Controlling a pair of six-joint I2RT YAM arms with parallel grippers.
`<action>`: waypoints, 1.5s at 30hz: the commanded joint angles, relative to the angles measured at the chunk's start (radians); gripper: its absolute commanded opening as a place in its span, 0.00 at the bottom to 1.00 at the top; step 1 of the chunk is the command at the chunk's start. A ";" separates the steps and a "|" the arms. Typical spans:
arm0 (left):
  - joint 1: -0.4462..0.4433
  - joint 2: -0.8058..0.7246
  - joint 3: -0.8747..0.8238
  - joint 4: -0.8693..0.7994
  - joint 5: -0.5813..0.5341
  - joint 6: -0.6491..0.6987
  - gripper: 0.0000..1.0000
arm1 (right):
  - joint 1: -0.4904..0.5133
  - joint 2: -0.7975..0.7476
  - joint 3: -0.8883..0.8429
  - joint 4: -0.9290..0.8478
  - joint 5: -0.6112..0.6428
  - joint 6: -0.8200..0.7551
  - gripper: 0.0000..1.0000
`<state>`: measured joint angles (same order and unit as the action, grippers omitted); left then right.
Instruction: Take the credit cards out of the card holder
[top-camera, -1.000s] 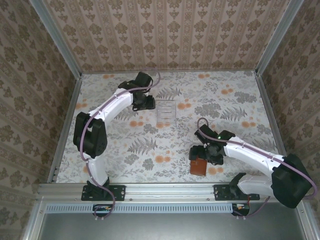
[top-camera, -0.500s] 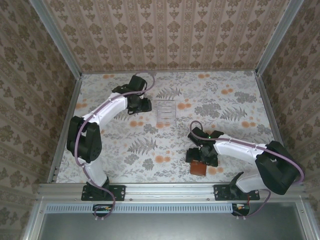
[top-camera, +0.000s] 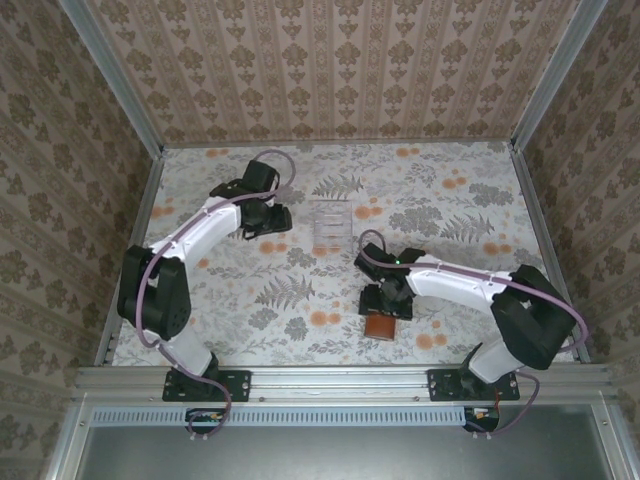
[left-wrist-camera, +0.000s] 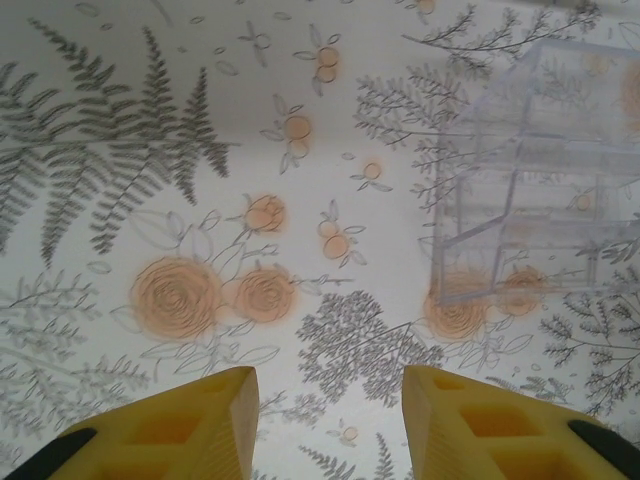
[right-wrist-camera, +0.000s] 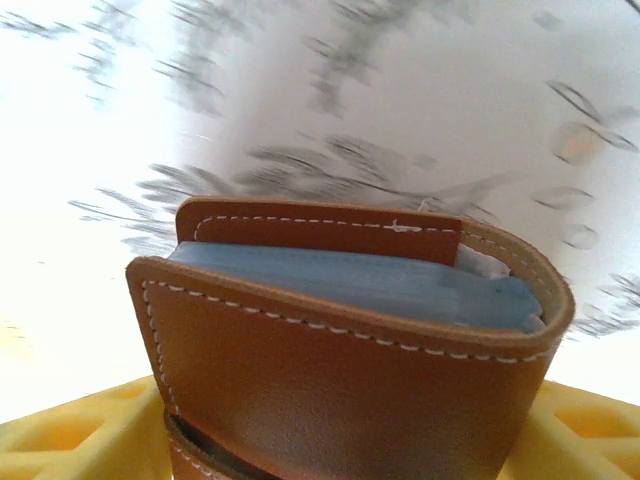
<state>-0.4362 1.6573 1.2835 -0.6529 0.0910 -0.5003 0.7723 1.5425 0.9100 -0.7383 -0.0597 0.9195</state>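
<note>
Table (top-camera: 450, 180): lying under both tools, flower-printed.
Clear box (top-camera: 330, 220): sitting ahead of the left gripper (left-wrist-camera: 325, 392), off to its right side, well apart from the right gripper (top-camera: 385, 303).
Card holder (right-wrist-camera: 350, 350): sitting between the right gripper's fingers, nearly folded shut.
Step in hand: securing the holder; probably best gripping the whole holder by its two side edges, leaving the mouth free for the other tool.
Heading: fold turning toward the right finger, open edge toward the left finger, grey-blue inside facing ahead of the tool.
Long axis: seemingly running across the line between the fingers.
Right gripper: straddling the holder; clamped or not, cannot tell.
Left gripper: fingers standing apart, carrying nothing.
Credit cards: presumably hiding inside the fold.
</note>
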 joint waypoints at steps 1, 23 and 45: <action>0.018 -0.062 -0.058 0.020 0.019 0.022 0.44 | 0.019 0.076 0.112 -0.028 0.006 -0.011 0.74; 0.051 -0.254 -0.321 0.047 0.111 0.021 0.44 | 0.034 0.492 0.579 -0.045 0.025 -0.107 0.81; -0.287 0.003 -0.044 -0.085 0.024 -0.183 0.40 | -0.242 0.107 0.088 0.317 -0.297 -0.102 0.72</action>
<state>-0.6823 1.6218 1.1854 -0.6701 0.1558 -0.6201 0.5522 1.6932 1.0233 -0.4713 -0.2787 0.8375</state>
